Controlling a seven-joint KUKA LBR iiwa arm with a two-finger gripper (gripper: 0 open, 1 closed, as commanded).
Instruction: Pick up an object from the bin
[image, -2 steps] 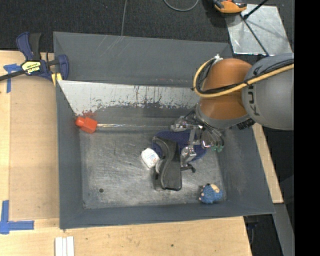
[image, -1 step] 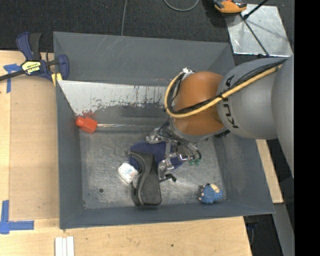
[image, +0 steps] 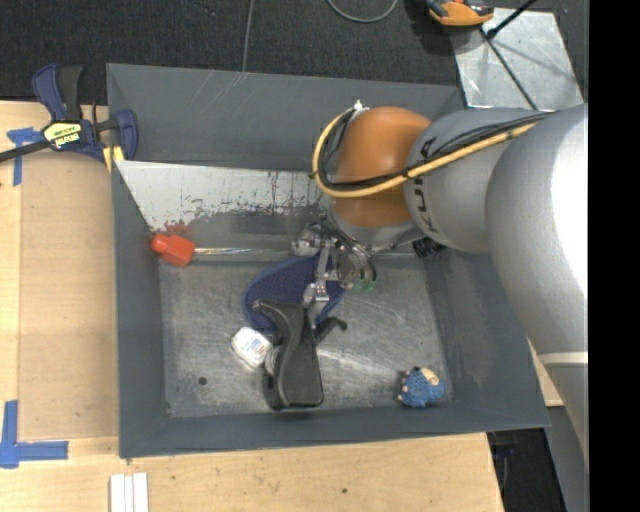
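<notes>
1. The fingers (image: 319, 287) reach down from under the arm's orange cover. Their tips are at the right edge of a dark blue soft thing near the bin's middle. I cannot tell whether they are spread or pressed together, and nothing shows clearly between them.
2. The bin (image: 140, 300) has sloping grey walls all round. The back wall stands close behind the wrist, so the freest way out is probably straight up. The floor is bare to the left, and also to the right of the black thing.
3. The dark blue thing (image: 283, 285) looks like folded cloth or a pouch and lies just behind centre. I judge it light, limp and not fragile. It would likely sag when lifted, so a pinch on a raised fold or on its right edge seems better than on the flat middle.
4. The black thing (image: 297, 370) is long and looks stiff. It runs from the centre toward the front wall, and its upper end touches or overlaps the blue one, so it may drag along.
5. The orange-red block (image: 173, 248) sits in the back left corner, well apart from the fingers.
6. The blue-and-yellow lump (image: 421, 388) lies in the front right corner, also out of the way.
7. The small white thing (image: 251, 346) lies against the black thing's left side.
</notes>
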